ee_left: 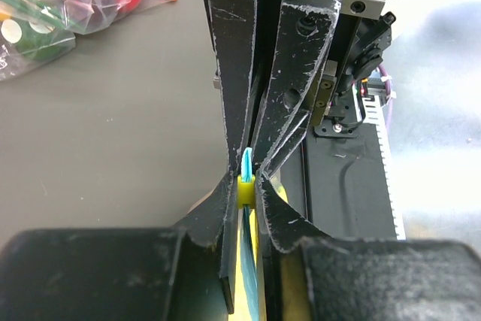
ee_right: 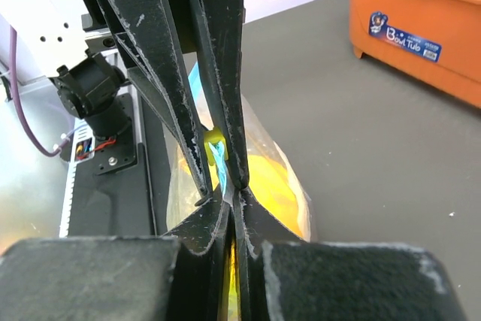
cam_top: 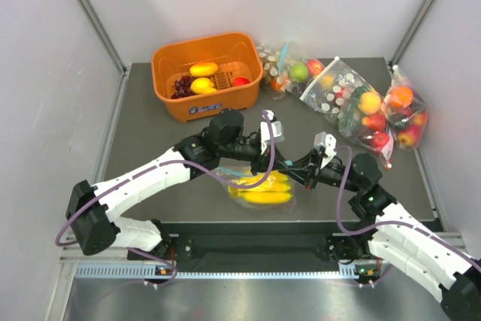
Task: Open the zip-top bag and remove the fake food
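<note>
Overhead and wrist views of the two arms at the bag's seal. At far left, the left arm (cam_top: 143,178) reached from its base across the dark table (cam_top: 150,140) toward the centre. Behind it, at the table's far left, stood an orange tub (cam_top: 169,99) holding yellow fruits, a small red piece and a cluster of dark grapes (cam_top: 180,86), well apart from the bag.

The left gripper (ee_left: 246,178) was pinched narrow: its two fingers met on the bag's top edge, with the light blue-teal zip strip (ee_left: 248,162) and a small yellow slider (ee_left: 245,192) caught between them.

The zip-top bag (cam_top: 259,193) lay at the middle of the table near its front edge, directly under both grippers. The bunch of yellow bananas (ee_right: 274,182) was inside it, seen through the clear plastic. Whether the seal had begun to part could not be told.

The right gripper (ee_right: 233,204) faced the left one from the opposite side, tips almost touching, its fingers likewise closed tight on the same edge just beside the slider.

At the far right of the table, away from both arms, lay a clear white-dotted bag (cam_top: 331,89) and further bags of red, green and orange fruit (cam_top: 402,114).
</note>
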You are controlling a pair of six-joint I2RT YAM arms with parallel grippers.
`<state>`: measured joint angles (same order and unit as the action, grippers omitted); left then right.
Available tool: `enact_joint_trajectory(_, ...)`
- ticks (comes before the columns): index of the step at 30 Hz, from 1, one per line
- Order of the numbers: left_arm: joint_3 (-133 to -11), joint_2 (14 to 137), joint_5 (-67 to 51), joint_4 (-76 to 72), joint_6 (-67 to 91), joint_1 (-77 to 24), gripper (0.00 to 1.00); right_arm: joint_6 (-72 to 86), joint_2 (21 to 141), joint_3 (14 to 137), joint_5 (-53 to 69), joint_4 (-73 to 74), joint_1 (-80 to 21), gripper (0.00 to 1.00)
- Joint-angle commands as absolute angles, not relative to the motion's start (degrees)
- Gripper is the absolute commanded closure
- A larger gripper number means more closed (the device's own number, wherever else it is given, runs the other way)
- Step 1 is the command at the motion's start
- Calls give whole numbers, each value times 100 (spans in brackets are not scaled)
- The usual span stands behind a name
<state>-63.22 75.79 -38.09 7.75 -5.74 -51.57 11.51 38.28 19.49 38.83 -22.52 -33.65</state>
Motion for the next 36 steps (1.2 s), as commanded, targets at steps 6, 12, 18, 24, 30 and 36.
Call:
enact_joint_trajectory(6, -6399, 7462, -3814, 914, -703, -5159, 93, 1108, 3261, 1907, 3498, -2567, -3428, 100)
enact_joint_trajectory(12, -6284, 7322, -3753, 958, -694, -5150, 93, 1002, 3076, 1916, 3314, -2320, -3428, 100)
enact_joint_trajectory(18, -6170, 7172, -3560, 1011, -694, -5150, 93, 941, 2936, 1934, 3173, -2171, -3410, 100)
enact_joint_trajectory(24, -6144, 7154, -3437, 1107, -712, -5142, 94, 817, 2804, 2030, 3015, -1899, -3366, 100)
enact_joint_trajectory(30, -6029, 7084, -3305, 1099, -686, -5107, 94, 721, 2856, 2171, 2742, -1670, -3305, 100)
enact_joint_trajectory(36, -5985, 7049, -3094, 1107, -712, -5063, 93, 633, 2971, 2232, 2400, -1688, -3269, 100)
